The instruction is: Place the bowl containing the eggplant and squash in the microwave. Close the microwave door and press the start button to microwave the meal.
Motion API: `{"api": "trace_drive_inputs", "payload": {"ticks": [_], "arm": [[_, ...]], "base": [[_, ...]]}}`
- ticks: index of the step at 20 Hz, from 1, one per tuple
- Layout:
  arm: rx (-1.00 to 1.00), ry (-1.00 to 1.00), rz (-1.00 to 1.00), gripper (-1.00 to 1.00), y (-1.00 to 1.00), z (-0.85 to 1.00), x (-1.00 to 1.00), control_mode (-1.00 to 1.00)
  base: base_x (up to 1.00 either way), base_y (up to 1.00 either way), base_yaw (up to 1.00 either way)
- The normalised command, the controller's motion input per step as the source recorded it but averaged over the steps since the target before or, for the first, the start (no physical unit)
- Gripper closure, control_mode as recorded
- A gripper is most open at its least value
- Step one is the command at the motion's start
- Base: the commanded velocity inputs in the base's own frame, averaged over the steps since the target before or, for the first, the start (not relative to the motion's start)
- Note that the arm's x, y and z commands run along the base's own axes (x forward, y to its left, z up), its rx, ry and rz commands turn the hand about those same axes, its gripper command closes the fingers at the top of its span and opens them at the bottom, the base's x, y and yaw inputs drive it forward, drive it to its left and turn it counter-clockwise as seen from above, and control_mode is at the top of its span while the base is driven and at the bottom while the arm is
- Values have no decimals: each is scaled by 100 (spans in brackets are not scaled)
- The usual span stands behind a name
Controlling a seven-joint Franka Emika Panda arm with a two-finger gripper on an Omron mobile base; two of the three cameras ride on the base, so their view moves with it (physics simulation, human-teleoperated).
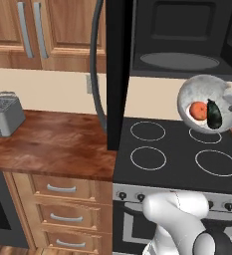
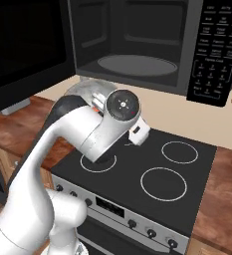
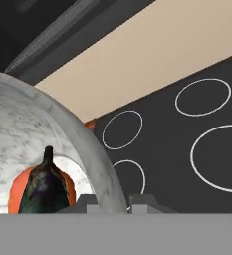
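While the bowl hangs in the air above the far right of the black glass stovetop, tipped steeply so its mouth faces the left base camera, you can see its speckled, stone-like grey wall, round and deep. Inside sit the squash, a smooth orange-red lump, and the eggplant, dark and glossy with a thin stem, the two touching side by side. In the hand view the gripper straddles the bowl's thick curved rim, one dark fingertip inside and one outside, clamped on that rim.

Up above, the microwave stands open, a black box with a flat grey round turntable and bare floor all around it. Its lower front lip lies just above the bowl's upper rim. The microwave door is swung out to the left, edge-on to the left base camera, its long curved grey handle bowing outward over the wooden counter. A boxy silver toaster sits far left, well apart. White burner rings mark the stovetop, bare below the bowl.
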Motion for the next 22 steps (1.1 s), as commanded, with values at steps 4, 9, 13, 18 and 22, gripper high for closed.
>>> {"api": "trace_drive_inputs", "payload": {"ticks": [4, 9, 13, 18, 22], "arm": [[0, -1, -17, 100, 0, 70, 0, -100], [2, 0, -10, 100, 0, 59, 8, -100], [13, 7, -10, 100, 0, 57, 16, -100], [13, 18, -17, 100, 0, 50, 16, -100], [16, 4, -23, 100, 0, 29, 14, -100]], "base": [[0, 0, 0], [0, 0, 0], [0, 0, 0], [0, 0, 0], [0, 0, 0]]}}
